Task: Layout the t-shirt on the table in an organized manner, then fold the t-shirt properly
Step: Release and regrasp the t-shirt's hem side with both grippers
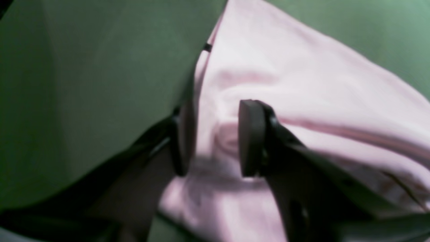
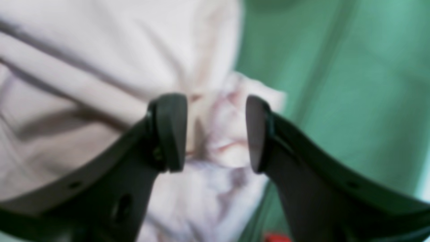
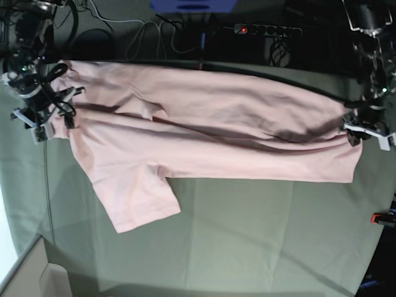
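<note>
In the base view I start at the upper left of the frame, where my right gripper [image 3: 54, 120] sits at the edge of the shirt [image 3: 204, 133]. Its wrist view shows the jaws spread, with a bunched pink corner lying in the gap between them; neither pad [image 2: 171, 131] presses on the cloth, so nothing is pinched there.

The shirt stretches across the upper half of the frame, plain pink side up, long folds running side to side. One sleeve hangs down at lower left of the garment, toward the frame's middle. It lies on the table [image 3: 260, 247], whose green cloth fills the lower half of the frame.

At the right edge, my left gripper [image 3: 365, 131] stands at the shirt's far end. From its wrist camera the jaws are parted around a fold of pink fabric, one finger [image 1: 250, 137] on top of the cloth, the other at its edge. The picture is blurred; I cannot tell whether they touch it.

A red clamp [image 3: 382, 217] shows at the right edge.
</note>
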Controlling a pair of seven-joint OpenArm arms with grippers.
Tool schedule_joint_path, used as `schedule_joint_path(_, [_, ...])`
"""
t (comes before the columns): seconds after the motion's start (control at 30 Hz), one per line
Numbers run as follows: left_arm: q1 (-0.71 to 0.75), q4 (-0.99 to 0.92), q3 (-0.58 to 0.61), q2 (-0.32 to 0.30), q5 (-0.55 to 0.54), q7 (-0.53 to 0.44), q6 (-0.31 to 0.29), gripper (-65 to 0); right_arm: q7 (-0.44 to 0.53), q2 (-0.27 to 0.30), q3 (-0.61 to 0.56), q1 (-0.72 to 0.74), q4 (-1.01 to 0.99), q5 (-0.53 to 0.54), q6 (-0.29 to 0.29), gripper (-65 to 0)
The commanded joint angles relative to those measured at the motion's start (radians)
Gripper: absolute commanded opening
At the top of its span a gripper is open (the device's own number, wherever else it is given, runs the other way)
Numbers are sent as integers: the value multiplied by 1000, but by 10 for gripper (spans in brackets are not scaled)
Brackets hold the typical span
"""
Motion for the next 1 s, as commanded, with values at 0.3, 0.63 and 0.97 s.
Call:
schedule_joint_path(0.3, [-206,-45,-80,-29,26,-37,7,-393,19,-16,-5,116,12,18,-1,-294])
schedule_joint_path(0.63, [-536,-537,102,-18,247,-178,7,-393,19,-10,-5,240,-167,16,-1,-298])
schedule_joint_path(0.97, [-533,-698,180,-29,241,-374,12,-393,19,-2,-7,250,-209,16,-1,-298])
